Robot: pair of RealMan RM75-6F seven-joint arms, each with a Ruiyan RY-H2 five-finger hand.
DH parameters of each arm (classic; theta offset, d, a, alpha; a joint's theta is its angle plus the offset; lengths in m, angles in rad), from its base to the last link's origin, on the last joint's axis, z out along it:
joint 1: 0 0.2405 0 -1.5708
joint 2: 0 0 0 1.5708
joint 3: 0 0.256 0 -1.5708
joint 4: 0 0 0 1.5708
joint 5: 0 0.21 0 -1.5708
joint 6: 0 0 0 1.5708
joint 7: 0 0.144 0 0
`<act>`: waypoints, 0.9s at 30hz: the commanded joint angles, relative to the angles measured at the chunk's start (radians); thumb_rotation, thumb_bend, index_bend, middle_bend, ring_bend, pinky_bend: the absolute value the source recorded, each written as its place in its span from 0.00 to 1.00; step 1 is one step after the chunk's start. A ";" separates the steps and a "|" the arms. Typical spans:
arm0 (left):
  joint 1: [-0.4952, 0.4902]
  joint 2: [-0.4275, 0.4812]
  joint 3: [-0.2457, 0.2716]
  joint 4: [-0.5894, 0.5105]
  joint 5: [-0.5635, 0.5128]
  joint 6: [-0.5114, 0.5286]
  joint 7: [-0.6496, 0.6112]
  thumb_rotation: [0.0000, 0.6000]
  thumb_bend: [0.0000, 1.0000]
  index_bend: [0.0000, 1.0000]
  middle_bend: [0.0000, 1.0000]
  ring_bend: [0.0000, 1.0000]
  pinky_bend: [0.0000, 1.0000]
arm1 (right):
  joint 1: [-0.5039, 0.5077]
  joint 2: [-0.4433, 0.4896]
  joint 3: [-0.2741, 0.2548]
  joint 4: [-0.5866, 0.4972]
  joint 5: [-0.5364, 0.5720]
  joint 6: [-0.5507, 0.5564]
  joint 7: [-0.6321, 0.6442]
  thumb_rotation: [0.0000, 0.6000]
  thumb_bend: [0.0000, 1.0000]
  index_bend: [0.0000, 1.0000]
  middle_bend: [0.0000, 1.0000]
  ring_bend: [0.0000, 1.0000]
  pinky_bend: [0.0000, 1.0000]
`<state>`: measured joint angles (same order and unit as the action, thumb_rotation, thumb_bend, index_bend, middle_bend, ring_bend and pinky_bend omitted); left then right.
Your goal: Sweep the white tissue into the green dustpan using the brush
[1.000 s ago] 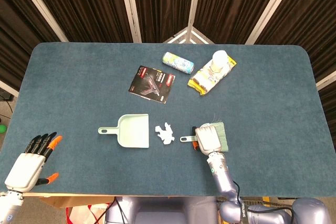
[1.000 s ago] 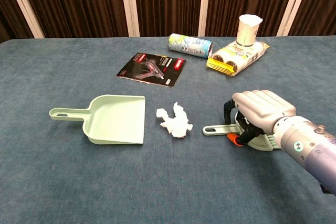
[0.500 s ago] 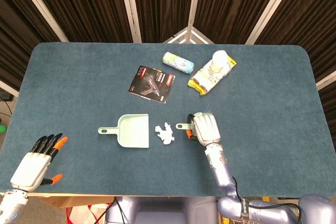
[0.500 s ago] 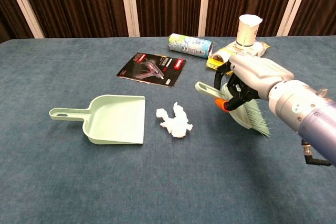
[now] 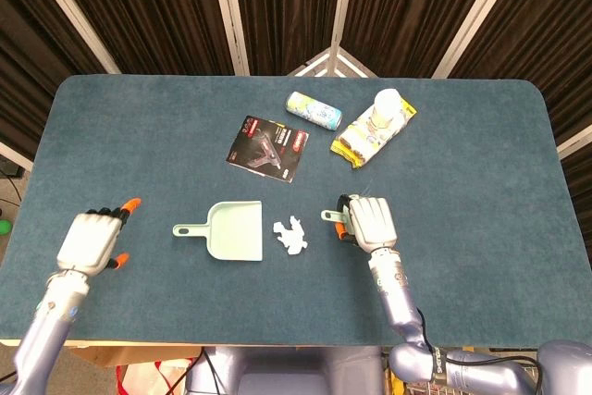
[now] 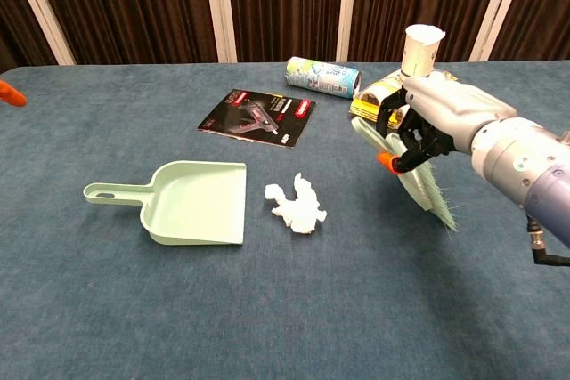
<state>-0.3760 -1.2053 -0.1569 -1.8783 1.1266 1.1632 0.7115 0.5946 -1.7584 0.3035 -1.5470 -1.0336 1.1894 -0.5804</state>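
The green dustpan (image 5: 236, 230) lies flat on the blue table, its handle (image 5: 185, 229) pointing left and its mouth facing right. The crumpled white tissue (image 5: 291, 234) sits just right of that mouth, a small gap apart. My right hand (image 5: 370, 222) grips the green brush (image 6: 426, 186) above the table to the right of the tissue, with the bristles hanging down and the handle end (image 5: 330, 216) sticking out left. My left hand (image 5: 92, 240) hovers open at the table's left side, well left of the dustpan handle. In the chest view only an orange fingertip (image 6: 9, 92) of it shows.
A dark booklet (image 5: 268, 147) lies behind the dustpan. Further back are a lying can (image 5: 313, 109) and a yellow packet (image 5: 373, 129) with a white cup (image 6: 422, 51) on it, close behind the raised brush.
My right hand has lifted the brush off the table and tipped it bristles down. My left hand has moved forward and inward over the table's left edge.
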 commanded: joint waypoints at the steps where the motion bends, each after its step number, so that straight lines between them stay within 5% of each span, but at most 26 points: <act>1: -0.106 -0.104 -0.074 0.042 -0.163 -0.028 0.111 1.00 0.16 0.33 0.77 0.75 0.78 | 0.000 0.006 -0.002 -0.005 0.004 0.004 0.001 1.00 0.46 0.77 0.86 0.87 0.73; 9: -0.217 -0.240 -0.093 0.089 -0.364 -0.006 0.243 1.00 0.27 0.45 0.99 0.96 0.99 | 0.004 0.019 -0.008 -0.009 0.014 0.006 0.006 1.00 0.46 0.77 0.86 0.87 0.73; 15: -0.275 -0.324 -0.095 0.112 -0.500 0.045 0.308 1.00 0.31 0.45 1.00 0.98 1.00 | 0.006 0.032 -0.013 -0.007 0.018 0.006 0.015 1.00 0.46 0.77 0.86 0.87 0.73; 27: -0.337 -0.396 -0.072 0.164 -0.573 0.096 0.336 1.00 0.33 0.45 1.00 0.98 1.00 | 0.011 0.045 -0.022 -0.004 0.028 0.005 0.030 1.00 0.46 0.77 0.86 0.87 0.73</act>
<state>-0.7097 -1.5977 -0.2303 -1.7173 0.5564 1.2569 1.0456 0.6050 -1.7137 0.2815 -1.5510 -1.0057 1.1944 -0.5510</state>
